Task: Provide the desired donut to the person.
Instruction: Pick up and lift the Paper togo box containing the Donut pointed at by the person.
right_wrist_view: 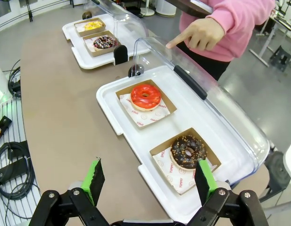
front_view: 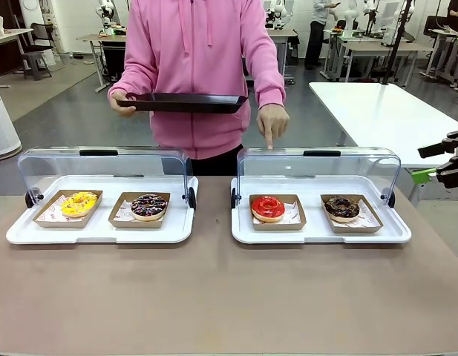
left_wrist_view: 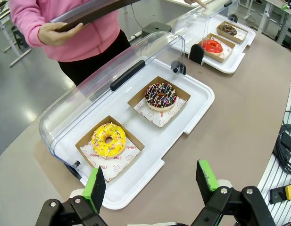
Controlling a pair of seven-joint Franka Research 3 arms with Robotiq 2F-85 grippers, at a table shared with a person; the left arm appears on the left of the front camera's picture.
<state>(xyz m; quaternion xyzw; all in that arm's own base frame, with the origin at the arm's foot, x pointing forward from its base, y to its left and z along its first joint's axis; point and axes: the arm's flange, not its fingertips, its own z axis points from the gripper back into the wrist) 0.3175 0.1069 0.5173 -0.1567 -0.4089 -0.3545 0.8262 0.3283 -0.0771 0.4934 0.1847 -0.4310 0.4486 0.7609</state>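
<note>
Four donuts sit in brown card boats, two to each white plastic tray. The clear domed lids are tipped back, I judge so a reach from my side is free. The person in the pink hoodie rests a fingertip on the right lid, above the red donut. I take that glossy, smooth-glazed ring as the wanted one; it lies on printed paper in the right tray's boat nearer the worktop's middle. Their other hand holds a flat black tray level, likely to receive it. My left hand and my right hand hover, green pads spread wide, holding nothing.
</note>
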